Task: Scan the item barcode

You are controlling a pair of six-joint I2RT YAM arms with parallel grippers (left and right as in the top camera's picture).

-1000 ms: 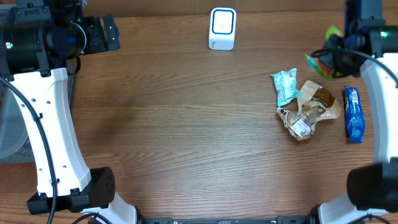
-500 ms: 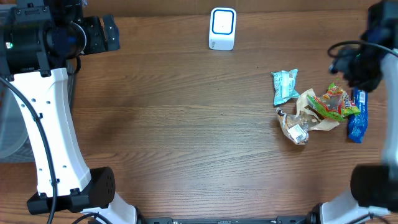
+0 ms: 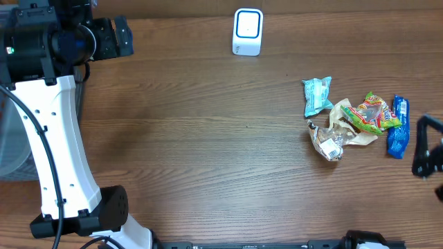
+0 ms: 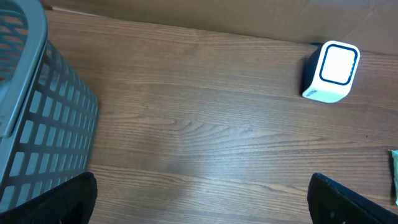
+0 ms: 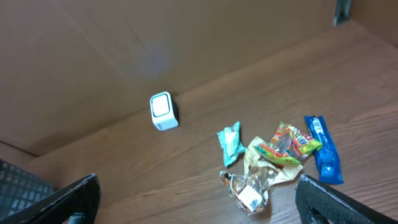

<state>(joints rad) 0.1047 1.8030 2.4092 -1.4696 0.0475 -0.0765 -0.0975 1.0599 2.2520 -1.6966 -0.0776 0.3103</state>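
Brown wood-grain surface point(image 3: 208, 138) carries a white cube-shaped scanner point(image 3: 248, 31) at its far edge. Well apart from it, a crinkled green, red and yellow candy packet point(image 3: 374, 114) lies on a tan wrapper point(image 3: 340, 108), between a teal pouch point(image 3: 317, 95) and a blue bar point(image 3: 396, 128). The left hand point(image 4: 202, 202) and right hand point(image 5: 199, 202) both stand wide, holding nothing.

Wooden table point(image 3: 208, 152) with scanner point(image 3: 248, 31), snack packets point(image 3: 372, 115)

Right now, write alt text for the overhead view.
Snack packets lie heaped on the right of the table, a green-and-red candy bag on top; a white scanner stands at the far edge. The open right gripper hangs beside them.
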